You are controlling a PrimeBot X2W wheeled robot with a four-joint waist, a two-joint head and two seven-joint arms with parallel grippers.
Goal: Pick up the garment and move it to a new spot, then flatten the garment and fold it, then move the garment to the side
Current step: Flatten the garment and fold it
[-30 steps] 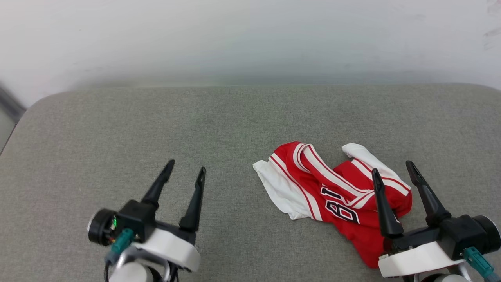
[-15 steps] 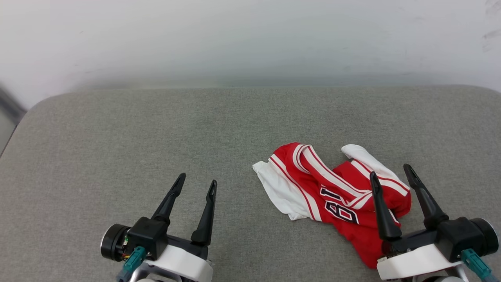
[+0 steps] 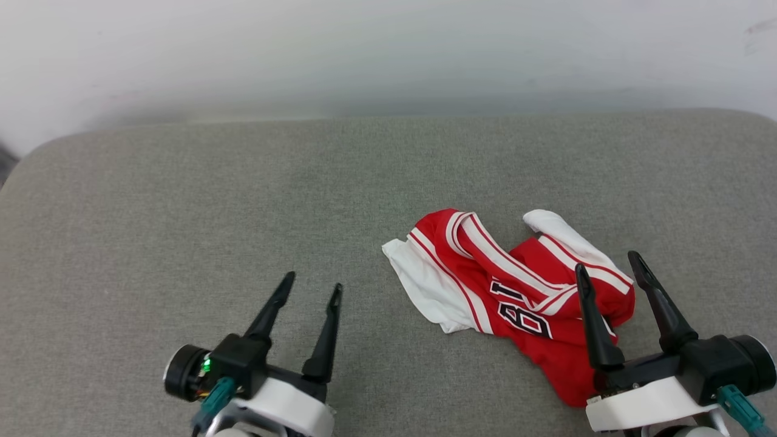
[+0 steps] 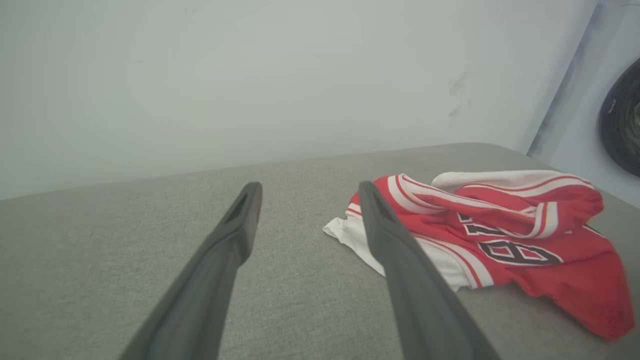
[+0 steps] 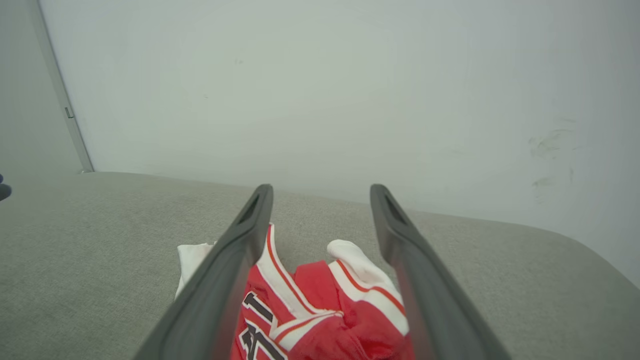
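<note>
The garment lies crumpled on the grey cushion at the right: red cloth, white sleeves, striped trim and part of the black lettering showing. It also shows in the left wrist view, garment, and between the fingers in the right wrist view, garment. My right gripper hovers open over its near right part, nothing held. To the garment's left, over bare cushion, my left gripper stands open and empty, left gripper pointing just left of the white sleeve. Right gripper spreads its fingers wide.
The grey cushioned surface spreads wide to the left and behind the garment, ending at a pale wall. Its rounded far corners show at both sides. A dark round object sits beyond the surface's right end in the left wrist view.
My left gripper has moved right and nearer the bottom of the view, toward the garment. The camera has shifted a little, so the whole scene sits slightly higher. The right gripper has barely moved.
</note>
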